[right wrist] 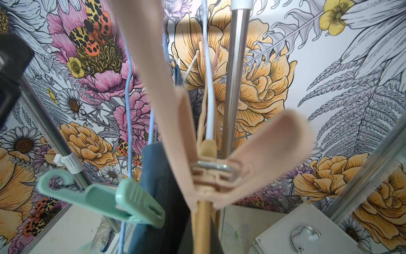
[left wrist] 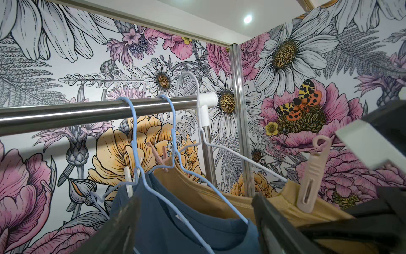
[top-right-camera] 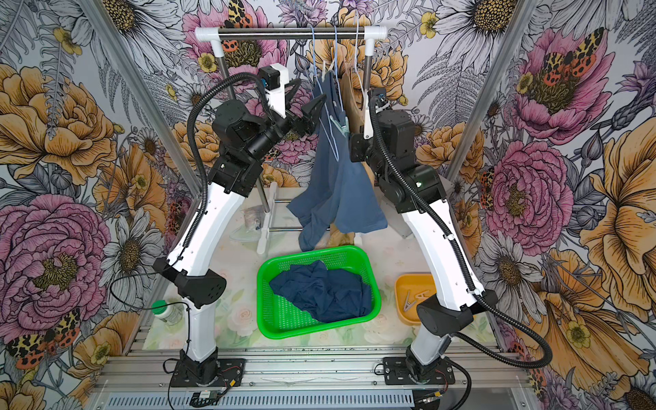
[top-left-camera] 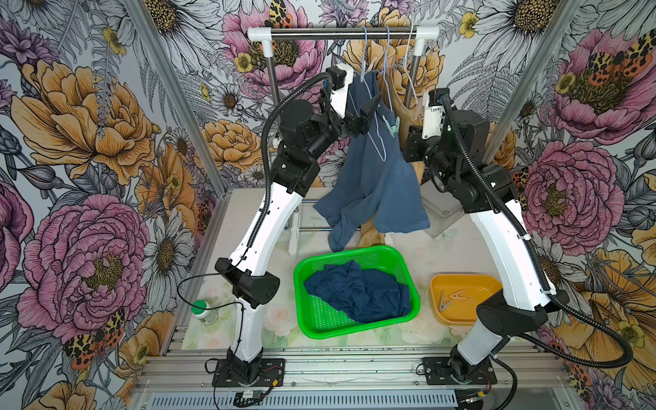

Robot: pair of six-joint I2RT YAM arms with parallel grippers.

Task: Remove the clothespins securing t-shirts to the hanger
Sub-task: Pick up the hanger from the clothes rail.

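Note:
A slate blue t-shirt (top-left-camera: 372,177) hangs from a light blue wire hanger (left wrist: 153,189) on the rack. A mint green clothespin (top-left-camera: 393,127) is clipped to its near shoulder and a pale one (left wrist: 128,180) to its far shoulder. My left gripper (left wrist: 195,204) stands open around the collar, touching no clothespin. Behind it hangs the tan-mustard t-shirt (left wrist: 208,193), pinned by a pink clothespin (left wrist: 160,157) and a beige clothespin (left wrist: 312,176). My right gripper (right wrist: 202,239) is shut on the tan shirt's edge just under that beige clothespin (right wrist: 208,176). The dark navy t-shirt (top-left-camera: 358,294) lies crumpled in the basket.
The green basket (top-left-camera: 305,319) sits at the table's middle front. To its right, a yellow tray (top-left-camera: 461,277) holds two loose clothespins (top-left-camera: 451,300). A green-capped bottle (top-left-camera: 202,310) stands front left. The steel rack bar (top-left-camera: 340,32) spans the back; a white box (right wrist: 307,231) sits behind the right arm.

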